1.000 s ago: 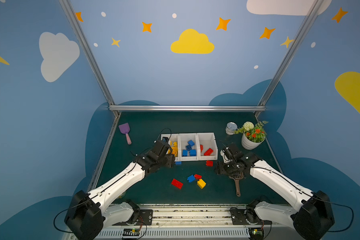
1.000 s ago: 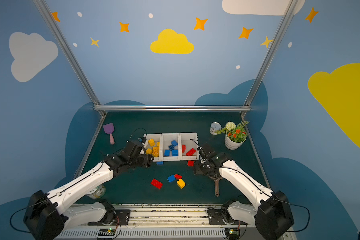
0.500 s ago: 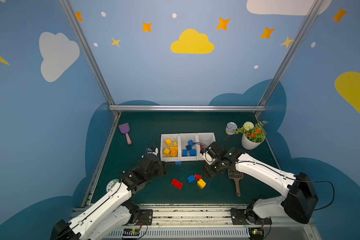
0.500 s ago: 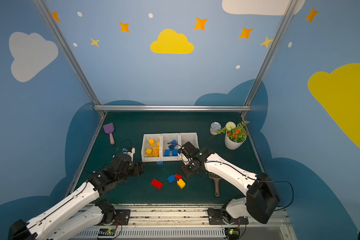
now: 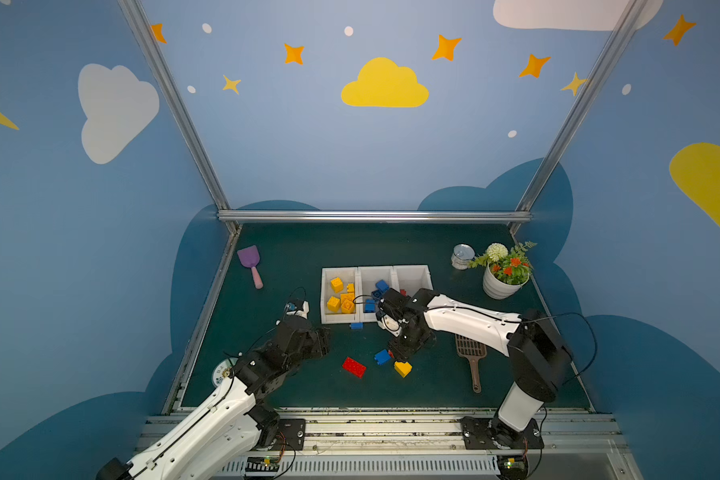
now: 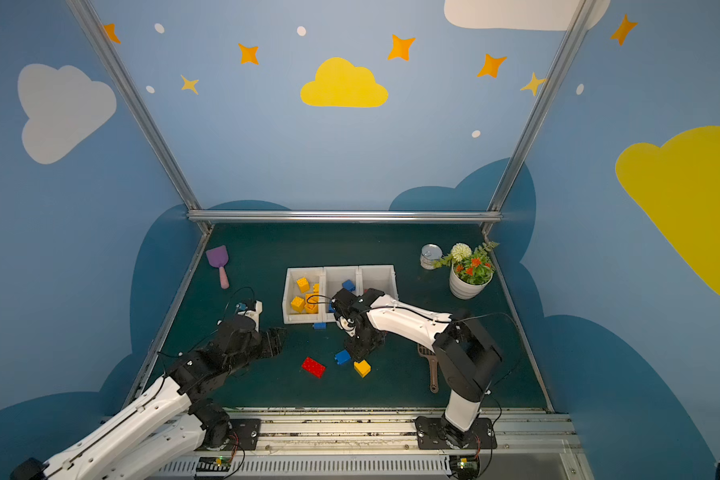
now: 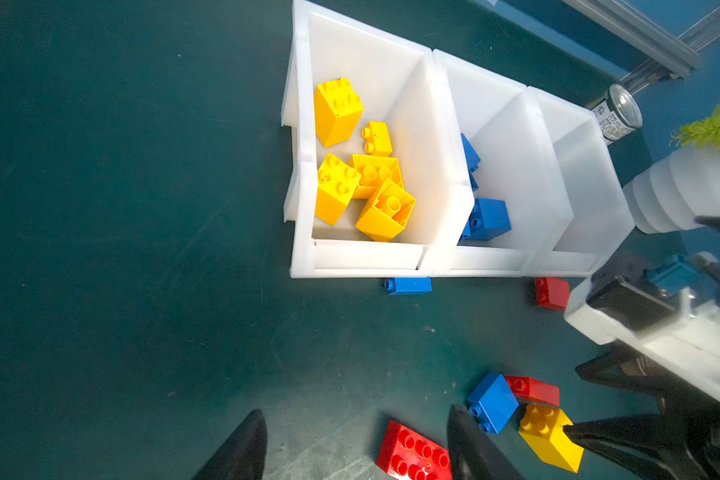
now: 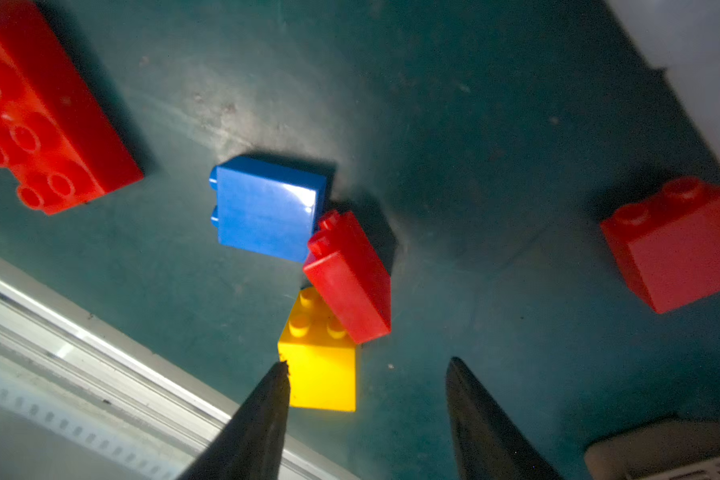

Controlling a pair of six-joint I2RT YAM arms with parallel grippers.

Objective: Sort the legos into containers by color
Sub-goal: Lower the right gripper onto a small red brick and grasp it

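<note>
Three joined white containers [image 5: 337, 319] hold yellow legos [image 7: 341, 187] in one end bin and blue legos [image 7: 489, 218] in the middle bin; my right arm hides most of the other end bin. Loose on the mat lie a red oblong brick [image 5: 353, 367], a blue brick [image 5: 382, 356], a yellow brick [image 5: 403, 368] and a small blue brick [image 5: 356, 326] at the bins' front. My right gripper [image 8: 368, 363] is open, low over the touching yellow [image 8: 321, 374], small red [image 8: 350, 276] and blue [image 8: 267, 208] bricks. My left gripper [image 7: 356, 415] is open and empty, left of the red oblong brick [image 7: 414, 455].
Another red brick [image 8: 678, 245] lies near the bins' front. A brown slotted spatula [image 5: 470, 353] lies right of my right gripper. A purple scoop [image 5: 250, 259] is at the back left, a tin [image 5: 462, 255] and flower pot [image 5: 501, 282] at the back right.
My right arm has swung left from beside the spatula to the brick cluster, and its jaws have narrowed. My left arm has drawn back from the yellow bin toward the front left.
</note>
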